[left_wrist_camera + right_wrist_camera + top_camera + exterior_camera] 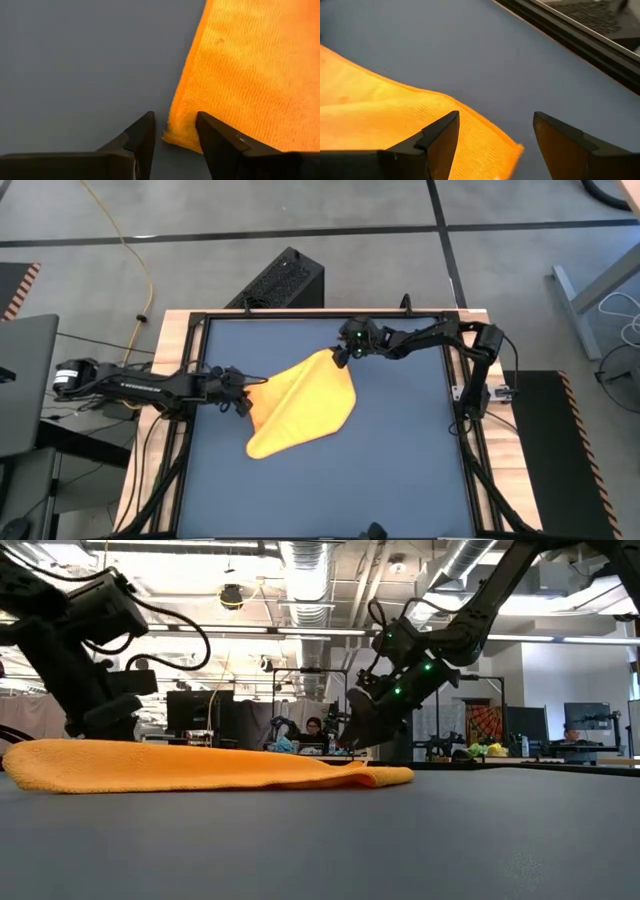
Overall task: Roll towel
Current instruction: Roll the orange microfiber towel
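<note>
The yellow-orange towel (305, 405) lies flat on the dark blue mat, with one corner toward the table's left and one toward the far edge. My left gripper (243, 402) is low at the left corner. In the left wrist view its fingers (175, 137) stand open, with that corner (176, 131) in the gap between them. My right gripper (338, 358) hovers over the far corner. In the right wrist view its fingers (495, 137) are partly open above that corner (507, 150). In the low view the right gripper (362, 735) hangs a little above the cloth (200, 765). My left gripper has its fingers on either side of the towel's left corner (176, 131), slanting down from the table's left. I cannot tell whether they touch the cloth. The towel lies flat on the mat.
A black frame rail (455, 380) runs round the mat, with a wooden edge outside it. A black box (285, 280) stands beyond the far edge and a laptop (20, 380) off the left side. Bare mat (330, 490) lies on the near side of the towel.
</note>
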